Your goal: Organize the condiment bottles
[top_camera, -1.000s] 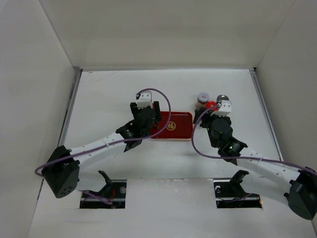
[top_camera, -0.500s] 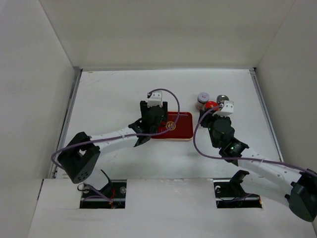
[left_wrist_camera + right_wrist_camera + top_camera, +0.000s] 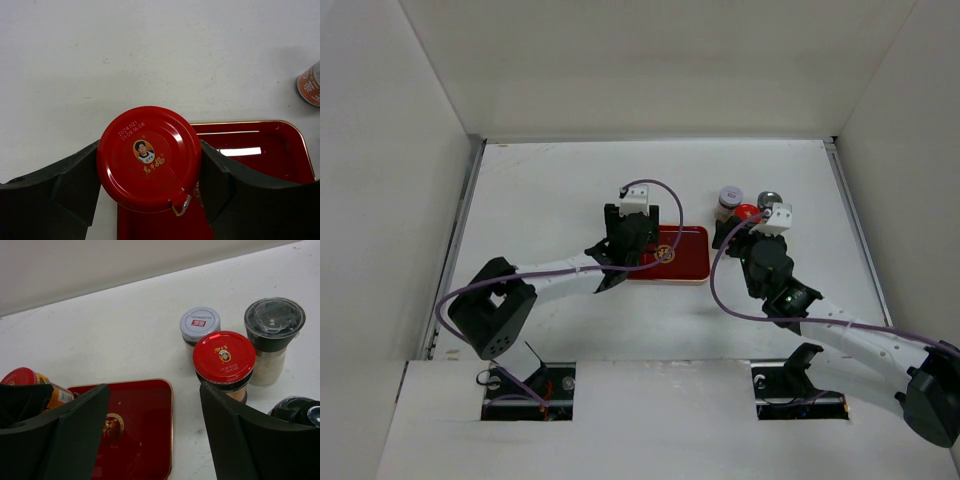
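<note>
My left gripper [image 3: 150, 150] is shut on a red-capped amber bottle [image 3: 149, 159] at the far left corner of the red tray [image 3: 260, 160]; whether the bottle rests on the tray I cannot tell. It also shows in the right wrist view [image 3: 22, 377]. My right gripper [image 3: 154, 390] is open and empty, between the tray [image 3: 140, 430] and a bottle cluster. The cluster holds a pale-capped bottle [image 3: 200, 324], a red-capped bottle [image 3: 224, 357], a white bottle with a dark top [image 3: 274, 322] and another dark top [image 3: 295, 410]. In the top view the left gripper [image 3: 628, 243] is over the tray's left end.
The table [image 3: 550, 180] is white, with tall white walls on three sides. The cluster [image 3: 747, 205] stands just right of the tray [image 3: 685, 255], close to my right gripper [image 3: 732, 232]. A red-labelled bottle [image 3: 311, 84] shows at the left wrist view's right edge.
My left gripper has moved down and a little right with the red-capped bottle, over the tray's left end. The right arm has barely moved.
</note>
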Robot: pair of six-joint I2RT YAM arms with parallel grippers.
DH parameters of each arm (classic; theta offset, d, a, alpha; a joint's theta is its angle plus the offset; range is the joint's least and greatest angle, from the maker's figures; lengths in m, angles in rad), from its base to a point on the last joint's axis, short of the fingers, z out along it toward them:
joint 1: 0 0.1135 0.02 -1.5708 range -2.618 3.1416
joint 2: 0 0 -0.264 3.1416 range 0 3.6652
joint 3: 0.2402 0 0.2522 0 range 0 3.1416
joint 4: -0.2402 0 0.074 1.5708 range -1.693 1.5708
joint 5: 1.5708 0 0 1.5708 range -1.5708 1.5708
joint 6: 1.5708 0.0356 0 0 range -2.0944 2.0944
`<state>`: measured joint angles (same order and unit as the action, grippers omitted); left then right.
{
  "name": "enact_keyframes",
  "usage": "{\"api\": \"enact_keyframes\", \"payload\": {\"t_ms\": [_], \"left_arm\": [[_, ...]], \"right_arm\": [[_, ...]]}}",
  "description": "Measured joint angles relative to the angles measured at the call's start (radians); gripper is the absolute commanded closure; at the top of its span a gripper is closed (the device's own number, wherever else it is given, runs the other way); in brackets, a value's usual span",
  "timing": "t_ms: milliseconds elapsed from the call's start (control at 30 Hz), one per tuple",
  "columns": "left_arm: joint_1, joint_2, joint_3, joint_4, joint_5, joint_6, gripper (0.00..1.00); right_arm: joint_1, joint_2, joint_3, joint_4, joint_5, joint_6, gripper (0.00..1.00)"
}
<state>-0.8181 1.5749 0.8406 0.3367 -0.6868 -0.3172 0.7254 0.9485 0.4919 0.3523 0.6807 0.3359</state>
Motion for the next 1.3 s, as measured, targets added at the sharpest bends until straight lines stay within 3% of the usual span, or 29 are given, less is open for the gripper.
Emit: {"api": "enact_keyframes", "payload": {"t_ms": [233, 367, 567, 767, 933, 1067, 1300], "left_arm": [[0.0, -0.017, -0.001, 0.1, -0.018, 0.002, 0.1], [-0.002, -0.047, -0.007, 0.125, -0.032, 0.001, 0.05], [-0.017, -0.193, -0.086, 0.152, -0.044, 0.001, 0.04], [-0.022, -0.423, -0.296, 0.224, -0.061, -0.041, 0.04], [0.004, -0.604, -0.489, 0.212, -0.063, -0.13, 0.04], [0.043, -0.724, -0.56, 0.177, -0.062, -0.164, 0.04], [0.07, -0.765, -0.597, 0.153, -0.053, -0.192, 0.04]], "right_arm": [[-0.013, -0.007, -0.001, -0.003, 0.001, 0.0, 0.12], [-0.029, -0.01, -0.001, -0.011, 0.013, 0.0, 0.09], [-0.093, -0.01, 0.008, -0.071, 0.051, 0.002, 0.04], [-0.199, 0.109, 0.13, -0.198, 0.066, -0.005, 0.0], [-0.256, 0.188, 0.228, -0.259, 0.009, -0.024, 0.0], [-0.279, 0.24, 0.277, -0.315, -0.051, -0.027, 0.0], [-0.282, 0.319, 0.343, -0.41, -0.114, -0.027, 0.0]]}}
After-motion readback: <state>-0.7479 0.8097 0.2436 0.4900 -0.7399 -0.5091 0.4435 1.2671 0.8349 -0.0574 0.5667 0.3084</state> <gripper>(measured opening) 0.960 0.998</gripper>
